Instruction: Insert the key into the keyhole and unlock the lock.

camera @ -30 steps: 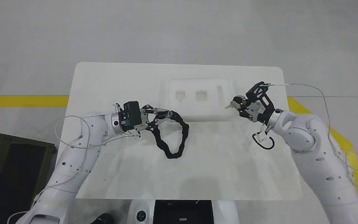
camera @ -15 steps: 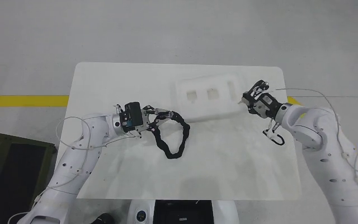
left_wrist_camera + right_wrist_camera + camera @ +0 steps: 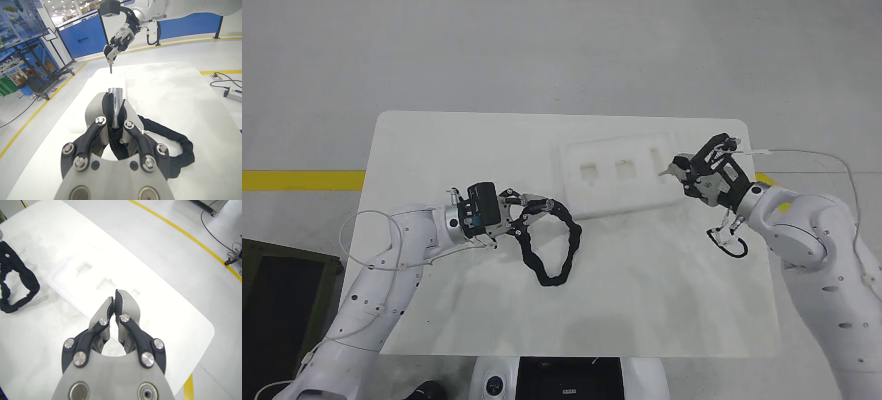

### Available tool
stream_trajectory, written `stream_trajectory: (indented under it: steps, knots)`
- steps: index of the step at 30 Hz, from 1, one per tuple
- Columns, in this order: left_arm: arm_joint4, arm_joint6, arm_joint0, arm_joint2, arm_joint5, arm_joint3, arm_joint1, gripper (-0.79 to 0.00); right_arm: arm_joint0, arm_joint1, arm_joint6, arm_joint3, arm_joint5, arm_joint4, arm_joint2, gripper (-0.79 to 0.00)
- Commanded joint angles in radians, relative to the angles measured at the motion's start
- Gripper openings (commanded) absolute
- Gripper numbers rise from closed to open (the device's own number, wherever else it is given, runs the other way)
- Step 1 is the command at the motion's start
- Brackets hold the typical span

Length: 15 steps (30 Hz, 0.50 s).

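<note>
A black fabric-sleeved chain lock [image 3: 552, 250] lies looped on the white table [image 3: 422, 140]. My left gripper [image 3: 525, 213] is shut on its chrome cylinder end [image 3: 115, 102], which points away from the wrist, toward the right arm. The chain [image 3: 170, 136] trails off beside the gripper [image 3: 113, 103]. My right gripper [image 3: 674, 168] hovers over the right end of the foam tray [image 3: 627, 175], shut on a small key [image 3: 110, 67] that points down from the fingertips [image 3: 111, 55]. In the right wrist view the pads [image 3: 118, 303] are pressed together and hide the key.
The white foam tray [image 3: 62, 275] with three square pockets sits at the table's back right. The chain loop [image 3: 24, 275] lies left of it. Bare tabletop spans the front.
The right gripper shifted right and toward the back, and the foam tray slid right by a small amount. The left arm and the lock stayed put.
</note>
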Motion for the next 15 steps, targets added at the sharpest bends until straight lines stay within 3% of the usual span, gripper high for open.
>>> stream_trajectory:
  steps: [1,10,15]
  knots:
    - [0.005,-0.002,-0.001,-0.001,0.015,0.004,0.001,-0.785,-0.016,0.001,-0.027,-0.016,-0.009,0.044,0.019,-0.785]
    - [-0.044,0.059,0.002,0.012,0.156,0.031,-0.006,-0.785,-0.075,-0.005,-0.125,-0.091,-0.11,0.244,0.007,-0.785]
    - [-0.041,0.12,0.009,0.033,0.223,0.046,-0.011,-0.785,-0.067,-0.017,-0.154,-0.122,-0.091,0.305,-0.057,-0.785]
